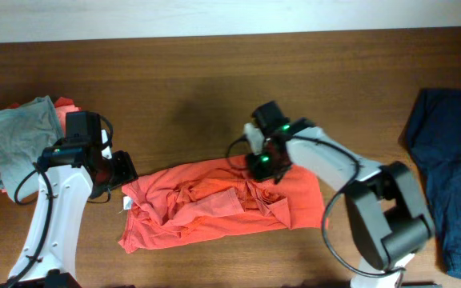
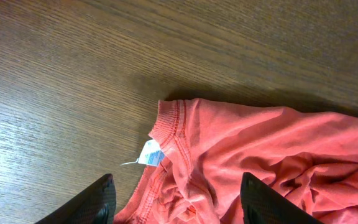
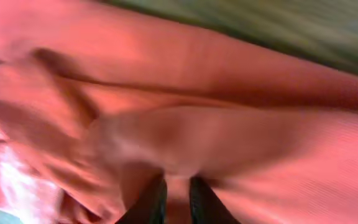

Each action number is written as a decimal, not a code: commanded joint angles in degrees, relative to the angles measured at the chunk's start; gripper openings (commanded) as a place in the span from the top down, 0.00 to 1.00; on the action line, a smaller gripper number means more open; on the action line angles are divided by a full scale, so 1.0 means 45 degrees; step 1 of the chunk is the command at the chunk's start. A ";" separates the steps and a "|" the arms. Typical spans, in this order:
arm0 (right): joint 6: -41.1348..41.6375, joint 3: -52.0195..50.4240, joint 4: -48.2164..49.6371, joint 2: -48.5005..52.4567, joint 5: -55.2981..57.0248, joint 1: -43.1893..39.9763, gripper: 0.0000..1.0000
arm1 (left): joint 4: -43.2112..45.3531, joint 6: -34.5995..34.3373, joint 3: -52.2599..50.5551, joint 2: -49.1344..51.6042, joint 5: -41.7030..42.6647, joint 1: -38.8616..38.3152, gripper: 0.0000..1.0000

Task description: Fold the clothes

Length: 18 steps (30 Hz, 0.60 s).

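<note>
Orange-red T-shirt (image 1: 214, 204) lies crumpled and roughly bunched into a wide band on the wooden table (image 1: 174, 72), centre-front, between the two arms. No print shows; the fabric is wrinkled, with folds piled in the middle.

Left gripper (image 1: 122, 172) is at the shirt's left end. In the left wrist view, left gripper (image 2: 176, 208) has its fingers (image 2: 92, 202) spread wide, nothing clamped. The shirt's ribbed collar (image 2: 169, 121) and a small white label (image 2: 149, 153) lie in front of and below the fingers. Cannot tell whether the fingertips touch the cloth.

Right gripper (image 1: 264, 164) sits at the shirt's upper right edge, green lights on its wrist. In the right wrist view, right gripper (image 3: 176, 199) has its dark fingers (image 3: 151, 199) nearly pressed together, pinching a fold of the orange-red fabric; cloth fills almost the whole frame, blurred.

Grey shirt (image 1: 18, 136) lies at the far left of the table, on top of another bit of red cloth (image 1: 66, 104), just behind the left arm. Dark navy garment (image 1: 446, 176) lies at the far right, well apart from the T-shirt.
</note>
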 commanded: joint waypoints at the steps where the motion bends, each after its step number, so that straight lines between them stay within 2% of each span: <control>1: 0.0058 -0.0049 0.0748 0.0199 -0.0413 0.0845 0.81 | -0.0024 0.0267 0.0248 -0.0136 0.0092 0.0078 0.36; 4: 0.0058 0.0321 0.0714 0.0146 -0.0398 0.0952 0.81 | -0.0029 0.0272 0.0248 -0.0136 0.0092 0.0078 0.36; 10: 0.0068 0.1477 -0.2249 -0.0840 0.0520 0.0078 0.80 | -0.0010 0.0306 0.0248 -0.0136 0.0087 0.0078 0.36; 15: 0.0117 0.1778 -0.4425 -0.3327 0.2506 -0.1044 0.71 | 0.0024 0.0306 0.0248 -0.0136 0.0087 0.0078 0.36; 18: 0.0117 0.1763 -0.5396 -0.3905 0.2662 -0.1593 0.69 | 0.0024 0.0306 0.0248 -0.0136 0.0087 0.0078 0.36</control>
